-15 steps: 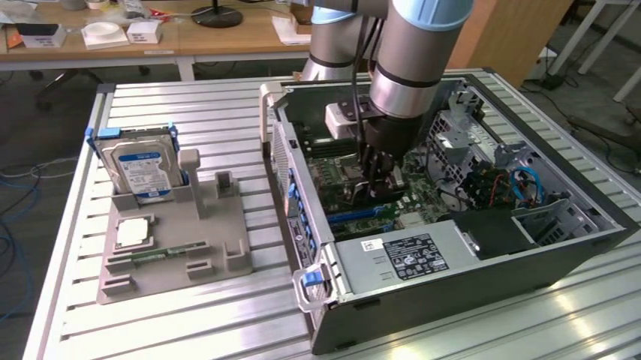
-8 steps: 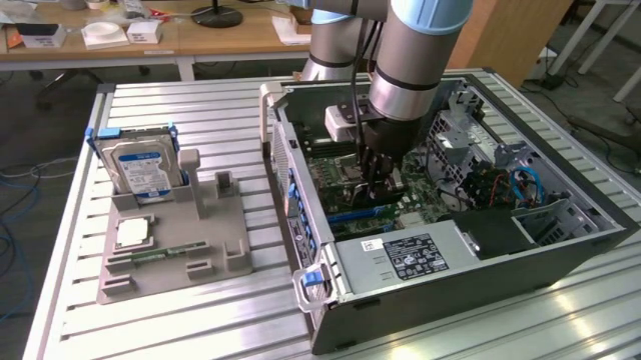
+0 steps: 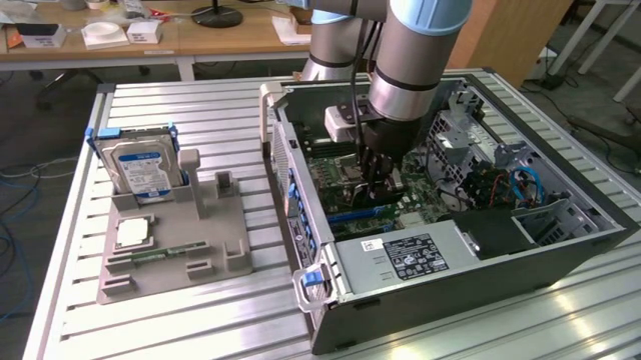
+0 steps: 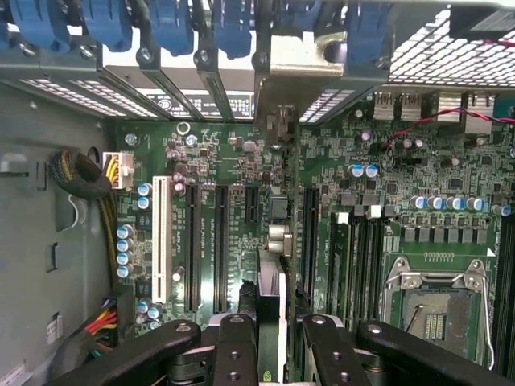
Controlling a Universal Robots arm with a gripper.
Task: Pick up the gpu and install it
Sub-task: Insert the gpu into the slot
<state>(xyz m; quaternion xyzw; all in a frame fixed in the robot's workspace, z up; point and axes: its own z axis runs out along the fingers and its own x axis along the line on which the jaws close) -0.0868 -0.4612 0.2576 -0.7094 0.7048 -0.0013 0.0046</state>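
My gripper (image 3: 379,182) is down inside the open computer case (image 3: 561,247), over the green motherboard (image 4: 241,161). It is shut on the gpu (image 4: 272,277), which I see edge-on in the wrist view as a thin dark card between the two black fingers (image 4: 235,350). The card runs from the gripper (image 4: 273,334) toward the case's rear wall, where its silvery end bracket (image 4: 302,64) lies against the row of slot openings. It stands in line with the long black expansion slots (image 4: 219,241). Whether its edge is seated in a slot I cannot tell.
A grey fixture tray (image 3: 215,225) on the exterior view's left holds the silver hard drive (image 3: 140,169), a processor chip (image 3: 133,232) and a green memory stick (image 3: 161,255). Inside the case are the power supply (image 3: 406,259), the processor socket (image 4: 434,314), blue slot latches (image 4: 169,24) and cable bundles (image 4: 80,173).
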